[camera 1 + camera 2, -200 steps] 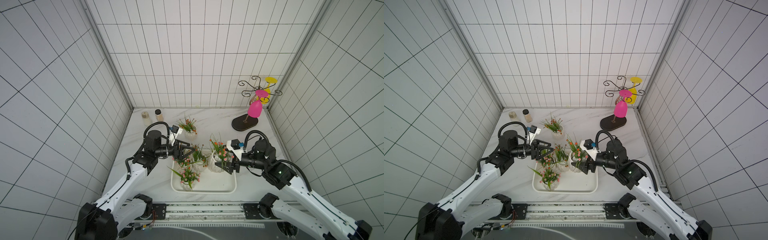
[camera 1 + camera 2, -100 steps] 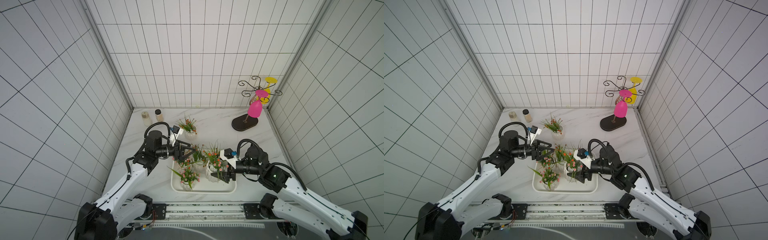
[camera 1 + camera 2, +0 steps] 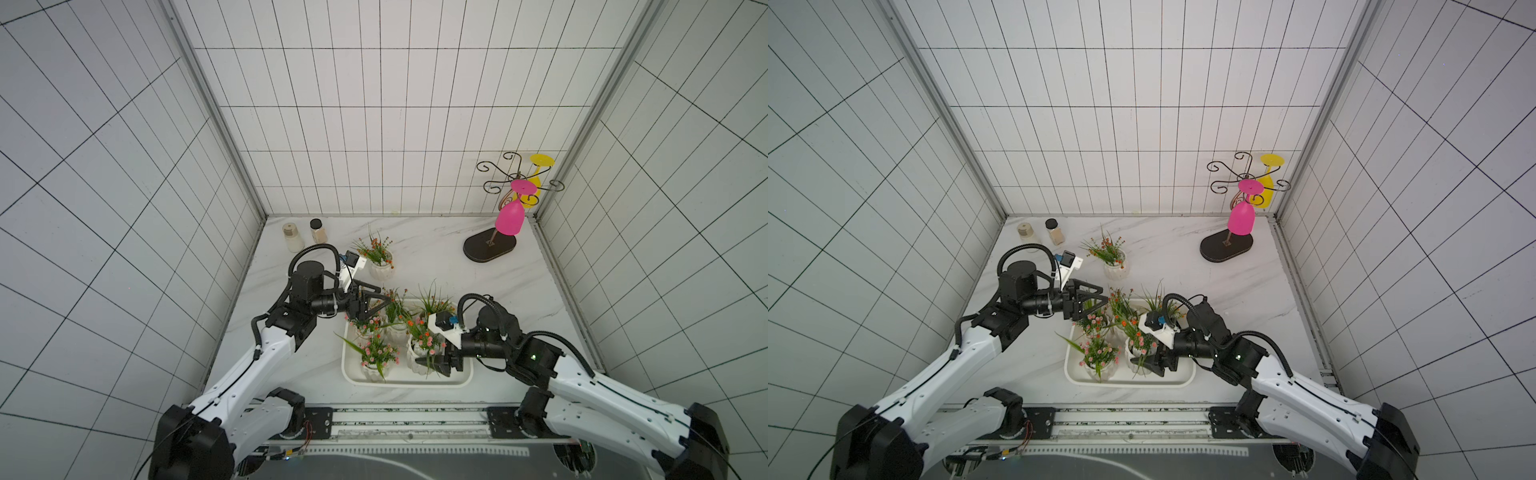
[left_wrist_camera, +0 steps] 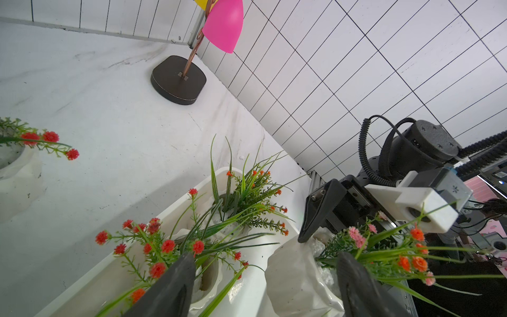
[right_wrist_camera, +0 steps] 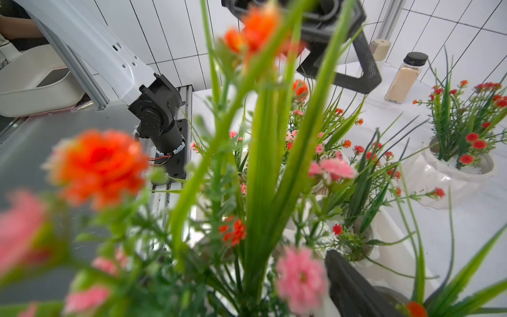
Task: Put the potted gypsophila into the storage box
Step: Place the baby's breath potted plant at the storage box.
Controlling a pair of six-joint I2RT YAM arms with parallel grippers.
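Note:
The storage box is a white tray near the table's front edge, with several potted gypsophila in it. My right gripper is shut on one potted gypsophila, held low in the box's front right part. In the right wrist view its stems and flowers fill the picture and hide one finger. My left gripper stands open and empty above the box's back left corner. Another potted gypsophila stands on the table behind the box.
Two seasoning jars stand at the back left by the wall. A wire rack on a dark oval base stands at the back right, with a pink glass and a yellow glass hanging from it. Tiled walls enclose the table.
My right gripper has carried its pot forward and down, from above the box's back right to low in its front right. The left gripper has hardly moved.

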